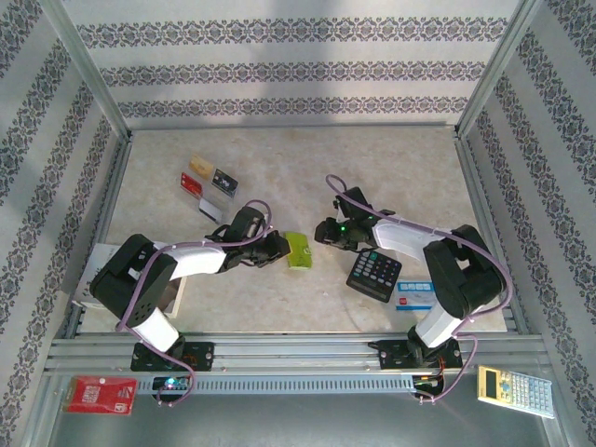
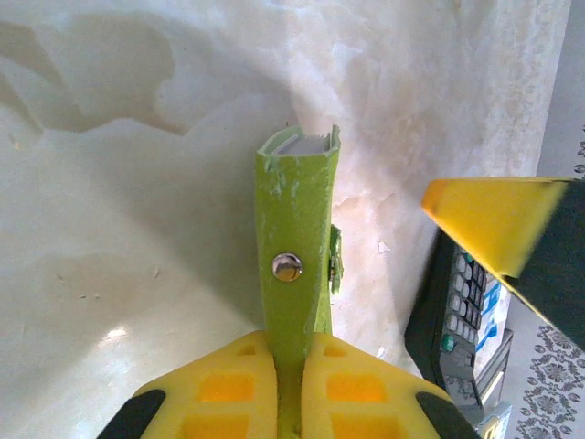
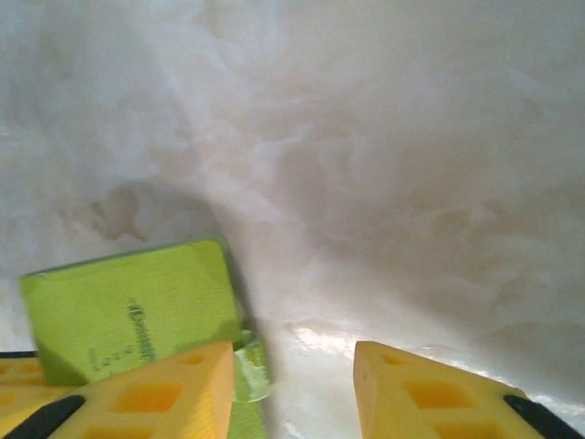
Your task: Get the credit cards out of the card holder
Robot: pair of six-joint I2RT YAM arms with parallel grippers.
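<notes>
The lime-green card holder (image 1: 299, 250) stands on edge at the table's middle, and my left gripper (image 1: 277, 248) is shut on its left side. In the left wrist view the holder (image 2: 297, 219) rises from between my closed yellow fingers (image 2: 228, 389), its snap stud facing the camera and pale inner edges showing at its top. My right gripper (image 1: 322, 231) hangs just right of the holder, open with nothing between its fingers. Its wrist view shows the holder's green face (image 3: 128, 306) beside the left finger (image 3: 174, 384). Several credit cards lie at the back left: tan (image 1: 198, 165), black (image 1: 223, 181), red (image 1: 191, 183), blue-and-white (image 1: 212, 208).
A black calculator (image 1: 374, 274) lies right of the holder, close under the right arm, with a blue-and-white box (image 1: 416, 296) beside it. White papers (image 1: 93, 270) sit at the left edge. A red packet (image 1: 101, 395) and a yellow calculator (image 1: 514, 386) lie off the table in front.
</notes>
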